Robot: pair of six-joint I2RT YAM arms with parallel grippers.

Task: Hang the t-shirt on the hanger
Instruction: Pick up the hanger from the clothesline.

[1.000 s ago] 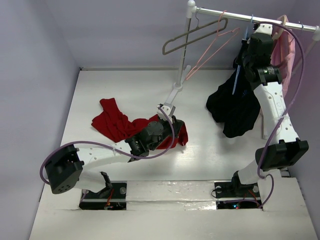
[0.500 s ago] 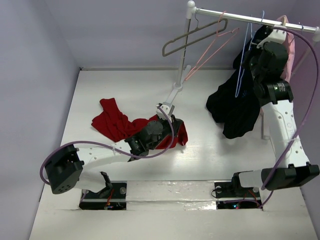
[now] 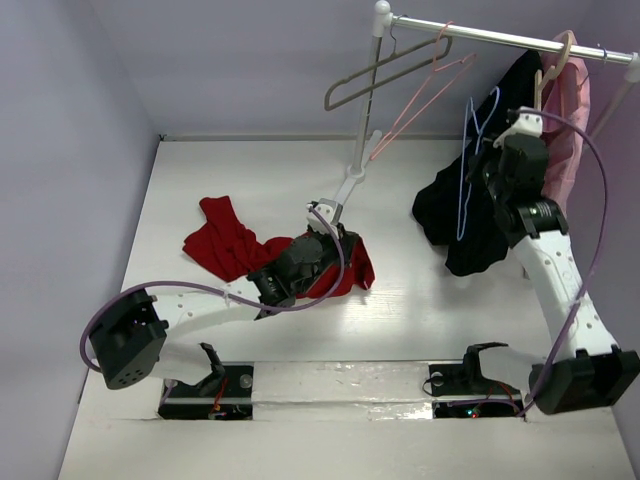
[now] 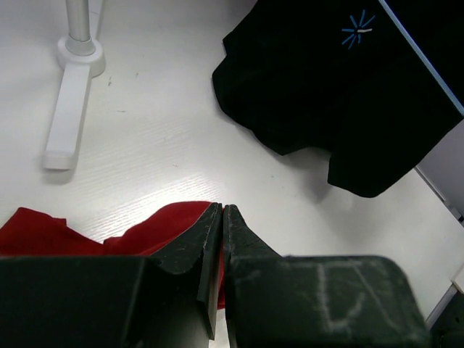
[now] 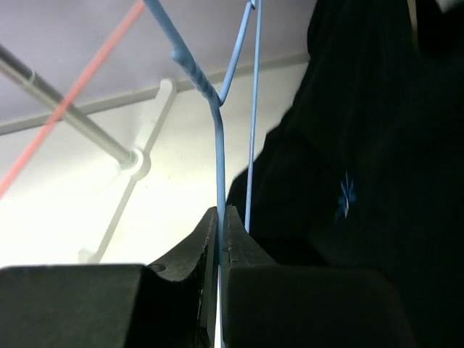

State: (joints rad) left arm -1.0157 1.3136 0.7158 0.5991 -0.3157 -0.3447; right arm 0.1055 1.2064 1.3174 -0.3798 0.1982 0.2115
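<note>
The right jaws are clamped on the hanger [image 5: 220, 156]: in the right wrist view its blue wire runs straight down into the slit between them. From above I see the hanger [image 3: 464, 170] held upright in the air, its hook below the rail [image 3: 500, 35] and not on it, just in front of the black garment [image 3: 450, 220] that hangs there. A pink garment [image 3: 572, 95] hangs behind the arm. Further left on the rail are a grey hanger [image 3: 385, 72] and a pink hanger [image 3: 420, 100].

The left jaws are pressed together well above the surface [image 3: 430, 310], with a strip of red showing in the slit, so I read them as pinching the t-shirt [image 4: 163, 225] at its edge. The t-shirt [image 3: 228, 248] lies crumpled on the surface, spreading left from that arm, well apart from the hanger. Beyond the fingertips lie the rack's white foot [image 4: 67, 112] and the black garment's hem [image 4: 326, 101].
</note>
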